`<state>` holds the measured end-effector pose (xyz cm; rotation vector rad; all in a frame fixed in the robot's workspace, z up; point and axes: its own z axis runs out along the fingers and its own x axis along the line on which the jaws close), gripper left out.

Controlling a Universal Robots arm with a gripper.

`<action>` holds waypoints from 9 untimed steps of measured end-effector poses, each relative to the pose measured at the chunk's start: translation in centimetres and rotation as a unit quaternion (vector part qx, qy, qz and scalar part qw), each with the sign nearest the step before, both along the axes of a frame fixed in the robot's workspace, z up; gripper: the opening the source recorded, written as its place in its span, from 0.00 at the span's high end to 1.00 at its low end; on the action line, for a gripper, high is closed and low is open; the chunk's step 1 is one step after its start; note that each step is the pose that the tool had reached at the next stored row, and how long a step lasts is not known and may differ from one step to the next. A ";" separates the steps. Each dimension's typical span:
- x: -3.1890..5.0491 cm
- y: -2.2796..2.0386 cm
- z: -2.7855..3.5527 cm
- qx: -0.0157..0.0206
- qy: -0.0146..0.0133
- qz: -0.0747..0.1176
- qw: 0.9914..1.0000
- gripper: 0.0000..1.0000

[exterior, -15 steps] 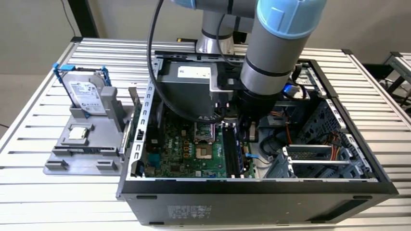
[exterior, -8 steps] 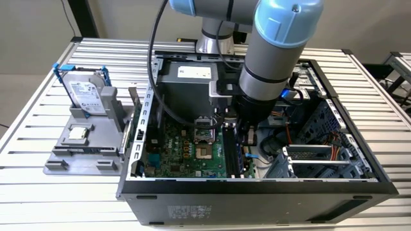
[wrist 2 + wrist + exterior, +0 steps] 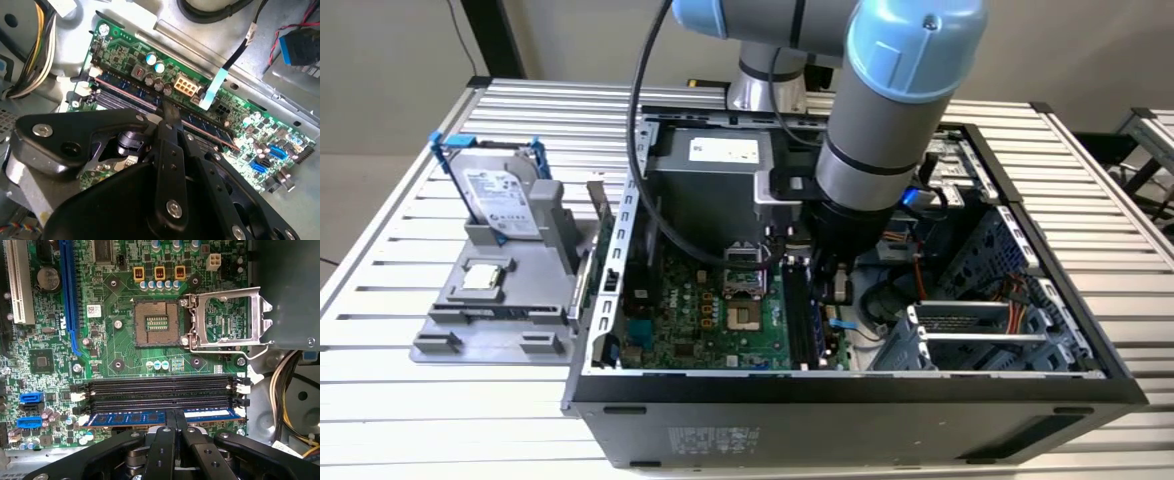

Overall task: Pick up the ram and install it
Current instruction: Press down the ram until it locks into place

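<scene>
Now, line by line.
Gripper (image 3: 176, 426): fingers pinched together on the top edge of the ram, down inside the open case; in the second wrist view (image 3: 167, 116) the closed fingertips meet the stick at about mid-length.
Ram (image 3: 130, 417): blue-labelled stick standing on edge in the slot directly under the fingertips, running out to both sides of them; in the second wrist view (image 3: 207, 126) it lies along the row of slots. Whether it is fully seated, cannot tell.
Slots (image 3: 160, 389): black and vacant, just beyond the ram, parallel to it, with white latches at their ends.
Socket (image 3: 156, 324): bare processor socket past the slots, its metal frame (image 3: 227, 317) swung open beside it.
Board (image 3: 50, 360): green motherboard under everything, with blue connectors off to one side of the gripper.
Arm (image 3: 887, 120): grey and blue, reaching down from above into the case, gripper (image 3: 834, 285) low over the board.
Case (image 3: 854, 395): black, lying open on a slatted table (image 3: 400, 400).
Tray (image 3: 494, 300): grey holder outside the case, well apart from the gripper, toward the exterior view's left.
Drive (image 3: 500, 195): silver, blue-framed, upright in the tray.
Chip (image 3: 483, 277): small square silver piece lying flat on the tray, just before the drive.
</scene>
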<state>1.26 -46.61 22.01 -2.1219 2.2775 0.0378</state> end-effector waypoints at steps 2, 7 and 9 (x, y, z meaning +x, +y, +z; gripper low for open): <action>0.00 0.00 0.76 0.001 0.000 0.000 1.000 1.00; -0.01 -0.04 3.06 0.001 0.000 0.000 1.000 1.00; -0.01 -0.04 3.99 0.001 0.000 0.000 1.000 1.00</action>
